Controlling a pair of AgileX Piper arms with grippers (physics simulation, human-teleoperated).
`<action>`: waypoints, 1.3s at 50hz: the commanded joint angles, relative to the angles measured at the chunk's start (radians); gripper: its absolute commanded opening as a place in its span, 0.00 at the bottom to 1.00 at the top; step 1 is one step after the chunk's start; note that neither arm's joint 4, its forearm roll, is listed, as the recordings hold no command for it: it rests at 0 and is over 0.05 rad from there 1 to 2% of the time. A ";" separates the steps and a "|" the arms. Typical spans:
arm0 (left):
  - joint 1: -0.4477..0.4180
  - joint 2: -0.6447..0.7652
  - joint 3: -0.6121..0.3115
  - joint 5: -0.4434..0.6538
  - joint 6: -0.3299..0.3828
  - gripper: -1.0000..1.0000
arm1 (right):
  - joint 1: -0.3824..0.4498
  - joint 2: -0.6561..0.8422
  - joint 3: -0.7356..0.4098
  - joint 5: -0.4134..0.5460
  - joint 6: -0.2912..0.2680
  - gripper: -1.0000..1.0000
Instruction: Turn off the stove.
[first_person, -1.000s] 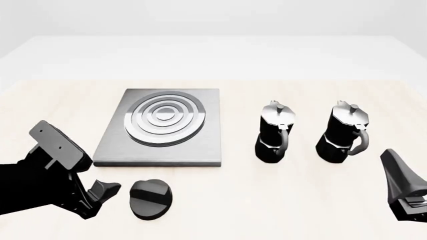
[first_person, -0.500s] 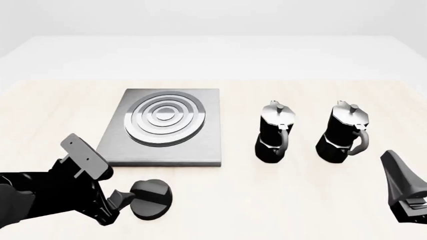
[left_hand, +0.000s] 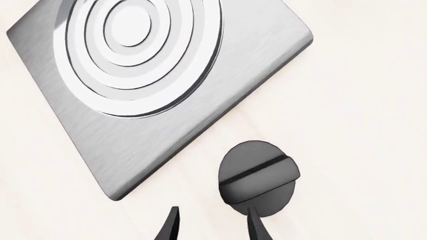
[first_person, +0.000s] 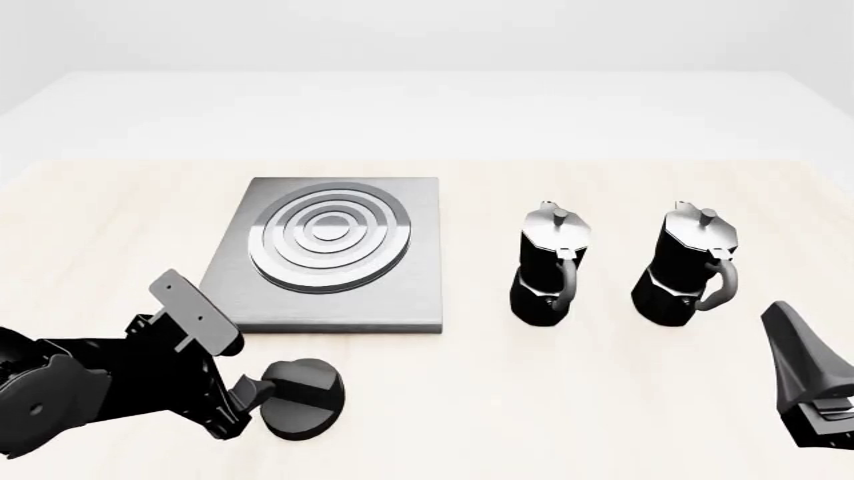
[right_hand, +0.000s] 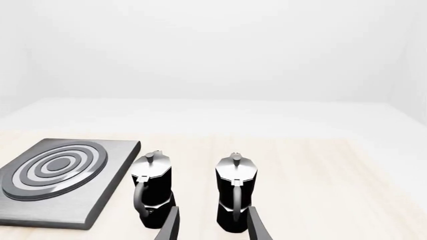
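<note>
Your desk (first_person: 641, 400) is pale wood, and the stove (first_person: 400, 290) lies flat on its left half, silver rings (first_person: 330, 235) raised on the brushed steel plate. Your left arm (first_person: 94, 385) comes in low from the left, just in front of the stove's near left corner. Two moka pots (first_person: 550, 262) (first_person: 691, 265) stand upright side by side to the right of the stove, well apart from it, handles facing you. The knob (first_person: 302, 397) sits on the desk just in front of the stove, apart from its near edge; the ridge across it runs slantwise in the left wrist view. Your left tool (left_hand: 210, 225) is open, one fingertip (left_hand: 254, 220) at the knob's rim, the other off to the side on bare desk. Your right tool (right_hand: 210, 227) hangs open at the near right, short of the pots, gripping nothing
</note>
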 joint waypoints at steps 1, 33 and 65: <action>0.003 0.071 0.003 -0.066 0.014 1.00 | 0.001 0.002 0.000 -0.001 0.002 1.00; 0.079 0.101 -0.040 -0.065 0.101 1.00 | 0.011 0.028 0.000 -0.028 0.005 1.00; 0.017 0.138 -0.151 -0.049 0.106 1.00 | 0.004 0.009 0.000 -0.012 0.011 1.00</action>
